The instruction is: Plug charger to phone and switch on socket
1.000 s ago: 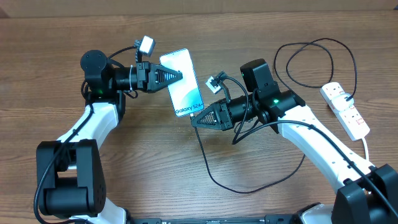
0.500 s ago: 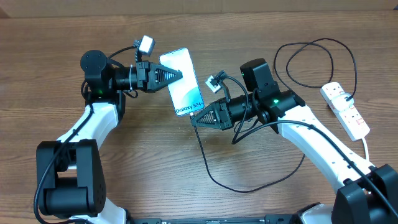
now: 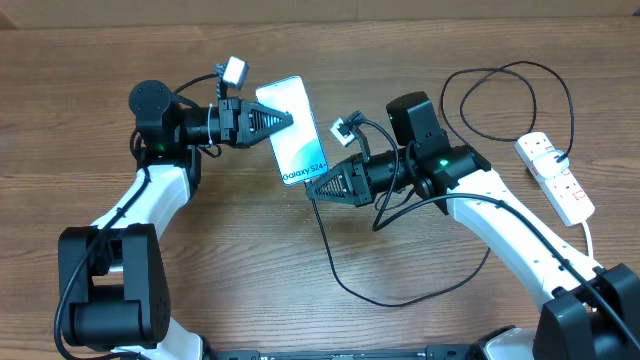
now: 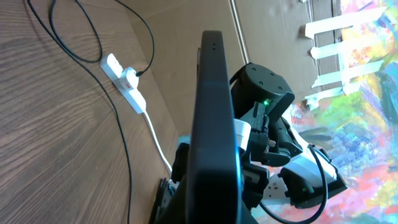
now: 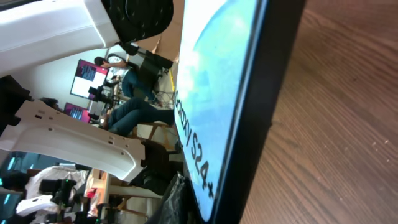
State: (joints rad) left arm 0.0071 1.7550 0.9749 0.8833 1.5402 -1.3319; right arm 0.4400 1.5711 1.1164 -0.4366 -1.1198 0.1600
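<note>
The phone, light blue screen with "Galaxy S24" text, is held off the table, and my left gripper is shut on its left edge. In the left wrist view only the phone's dark edge shows, filling the middle. My right gripper is shut at the phone's lower end, with the thin black charger trailing from its tip. The plug tip itself is hidden. The right wrist view shows the phone's screen very close to my fingers. The white socket lies at the far right.
The charger cable loops over the table in front and in a wide ring at the back right near the socket. A thick white cord leaves the socket toward the front. The socket also shows in the left wrist view.
My right gripper has crept slightly up and right, closer to the phone's lower end. The left gripper and phone are almost still.
</note>
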